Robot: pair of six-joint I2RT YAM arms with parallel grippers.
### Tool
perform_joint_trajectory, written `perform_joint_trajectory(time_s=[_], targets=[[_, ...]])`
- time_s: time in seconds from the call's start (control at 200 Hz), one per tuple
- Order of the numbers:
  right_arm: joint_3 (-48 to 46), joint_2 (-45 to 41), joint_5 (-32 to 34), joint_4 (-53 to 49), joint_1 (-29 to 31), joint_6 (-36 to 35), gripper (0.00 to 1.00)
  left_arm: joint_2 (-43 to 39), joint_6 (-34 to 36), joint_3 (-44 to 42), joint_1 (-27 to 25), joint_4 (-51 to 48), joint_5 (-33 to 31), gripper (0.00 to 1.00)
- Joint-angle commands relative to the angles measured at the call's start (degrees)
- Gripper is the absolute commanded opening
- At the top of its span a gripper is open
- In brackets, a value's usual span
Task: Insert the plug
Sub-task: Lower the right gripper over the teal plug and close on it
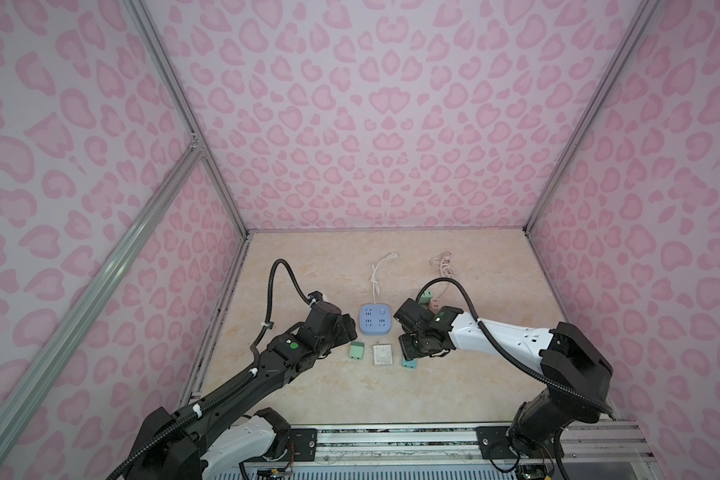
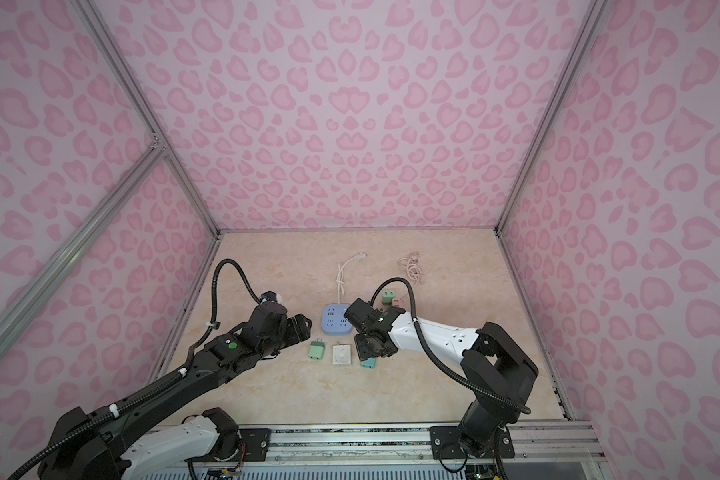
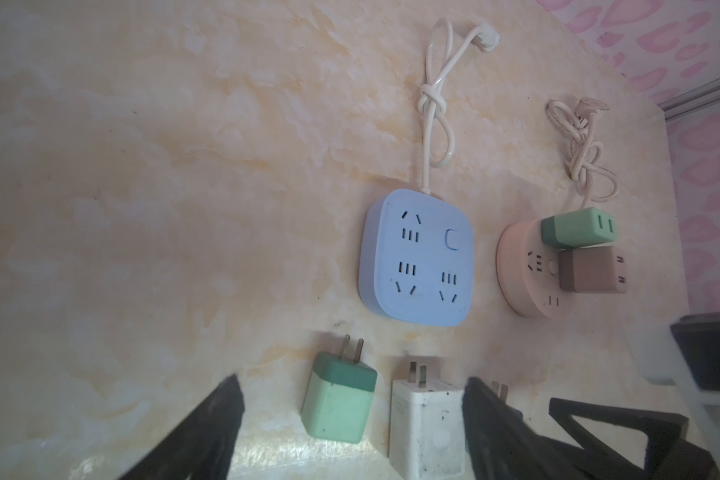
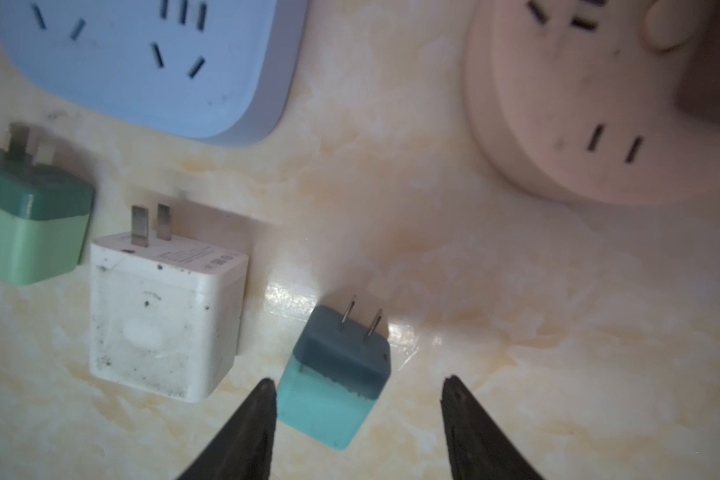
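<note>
Currently my right tool (image 4: 358, 379) stands spread around the teal plug (image 4: 333, 386), which lies near the middle of the worktop (image 4: 516, 291), prongs toward the far edge, beside the white plug (image 4: 163, 320); my left tool (image 3: 352, 378) hovers spread too.

Two power strips: a blue strip (image 3: 416, 257) and a pink strip (image 3: 520, 286). Five chargers: three loose, a green charger (image 3: 337, 407), a white charger (image 3: 427, 432) and a teal charger (image 4: 333, 386); two plugged in, a second green charger (image 3: 578, 230) and a brown charger (image 3: 591, 270).
</note>
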Motion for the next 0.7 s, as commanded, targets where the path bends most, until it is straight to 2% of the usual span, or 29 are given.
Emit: perform_joint_trajectory(time_s=[0.0,0.505,0.695], targets=[[0.5,1.4,-1.5,-0.4,1.1,0.7,0.62,0.2,0.4,0.6,0.0,1.8,0.0,0.85],[0.5,3.8,2.3,-4.5,1.8,0.9,0.59,-1.2,-0.2,-0.1,-0.1,1.3,-0.6,0.85],[-0.4,3.8,1.1,-2.7,1.7,-0.1,0.53,-0.3,-0.2,0.1,-0.1,1.7,-0.3,0.85]])
